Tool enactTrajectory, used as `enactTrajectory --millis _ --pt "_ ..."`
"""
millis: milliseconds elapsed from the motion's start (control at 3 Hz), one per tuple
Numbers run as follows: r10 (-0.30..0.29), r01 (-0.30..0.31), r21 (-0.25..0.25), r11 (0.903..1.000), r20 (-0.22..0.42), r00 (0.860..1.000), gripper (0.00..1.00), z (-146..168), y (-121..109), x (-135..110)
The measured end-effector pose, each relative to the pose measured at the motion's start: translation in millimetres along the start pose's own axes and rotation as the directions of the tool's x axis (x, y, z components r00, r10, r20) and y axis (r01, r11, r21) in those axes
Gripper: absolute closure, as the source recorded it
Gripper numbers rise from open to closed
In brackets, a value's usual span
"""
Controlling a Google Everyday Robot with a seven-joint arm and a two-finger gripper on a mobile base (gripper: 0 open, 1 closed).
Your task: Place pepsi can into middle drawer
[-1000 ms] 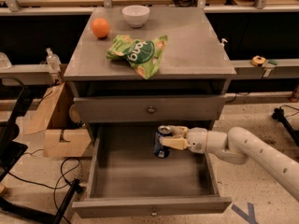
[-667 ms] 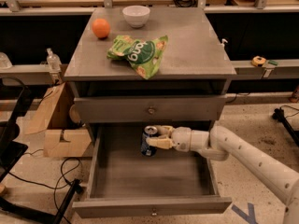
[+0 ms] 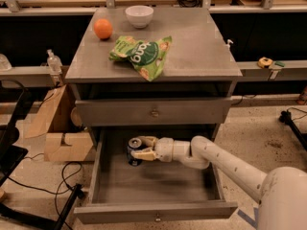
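Grey cabinet (image 3: 153, 111), flat grey surface (image 3: 201, 51) on top. Behind cabinet: light wooden bench (image 3: 62, 1), dark gap under it, grey ledge (image 3: 29, 73) running off to both sides. Clear bottle (image 3: 54, 61) on ledge left of cabinet, yellow tape measure (image 3: 263, 62) on ledge right of it. Floor (image 3: 259, 133) pale, speckled. Cardboard box (image 3: 67, 145) left of cabinet, black cables (image 3: 48, 174) in front of box. Gripper (image 3: 140, 146) low at cabinet front, clamped round pepsi can (image 3: 132, 157) inside open drawer (image 3: 153, 186).

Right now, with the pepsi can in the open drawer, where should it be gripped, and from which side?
Grip the pepsi can across its round side wall, mid-height, coming from the view's right: it stands roughly upright at the open drawer's back left. The end effector is shut on it that way, inside the drawer.
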State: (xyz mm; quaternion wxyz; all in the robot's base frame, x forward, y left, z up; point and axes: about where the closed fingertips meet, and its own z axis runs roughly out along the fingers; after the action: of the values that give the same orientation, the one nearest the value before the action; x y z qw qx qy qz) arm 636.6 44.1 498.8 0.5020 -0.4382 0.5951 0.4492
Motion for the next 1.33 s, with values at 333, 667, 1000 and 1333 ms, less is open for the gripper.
enactTrajectory --millis 333,667,1000,1333 --pt "-0.044 0.044 -0.015 0.9989 -0.022 0.999 1.00 28 12 32" --pt "-0.076 0.076 -0.009 0.9971 -0.032 0.997 1.00 49 26 51" --pt "-0.077 0.077 -0.011 0.9970 -0.032 0.997 0.82 51 26 50" --pt "-0.076 0.076 -0.015 0.9970 -0.030 0.997 0.59 53 27 50"
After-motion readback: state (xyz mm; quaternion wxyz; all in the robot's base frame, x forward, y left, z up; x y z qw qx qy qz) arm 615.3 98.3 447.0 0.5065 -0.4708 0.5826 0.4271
